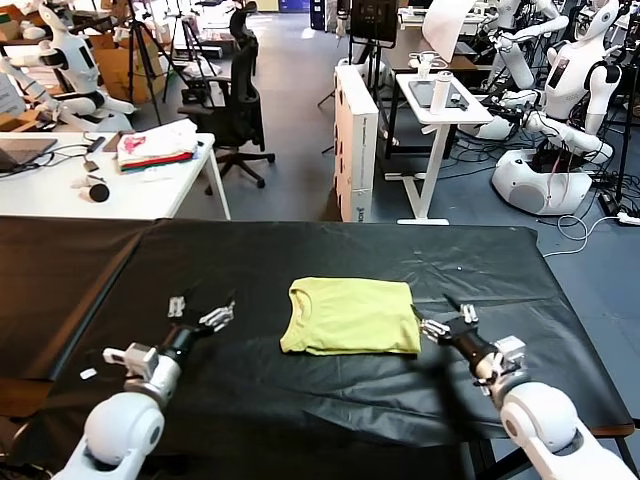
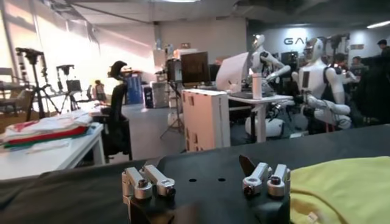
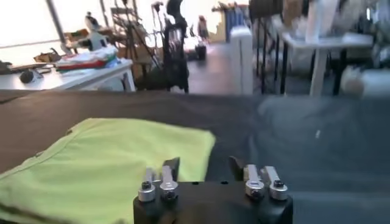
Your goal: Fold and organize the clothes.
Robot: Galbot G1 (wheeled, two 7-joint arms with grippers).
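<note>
The clothes are one lime-yellow T-shirt (image 1: 352,315), folded into a rough square and lying flat in the middle of the black table (image 1: 300,260). My right gripper (image 1: 438,312) is open just off the shirt's right edge, nothing between its fingers; in the right wrist view the shirt (image 3: 103,167) lies just ahead of its open jaws (image 3: 203,163). My left gripper (image 1: 200,312) is open too, moving low over the table well left of the shirt. From the left wrist view the shirt's edge (image 2: 341,185) shows beside the open gripper (image 2: 204,167).
A white desk (image 1: 60,190) behind the table at the left carries a white, pink and red stack of folded cloth (image 1: 155,147). An office chair (image 1: 240,100), a white cabinet (image 1: 356,140), a small white stand (image 1: 440,105) and other robots (image 1: 570,110) stand farther back.
</note>
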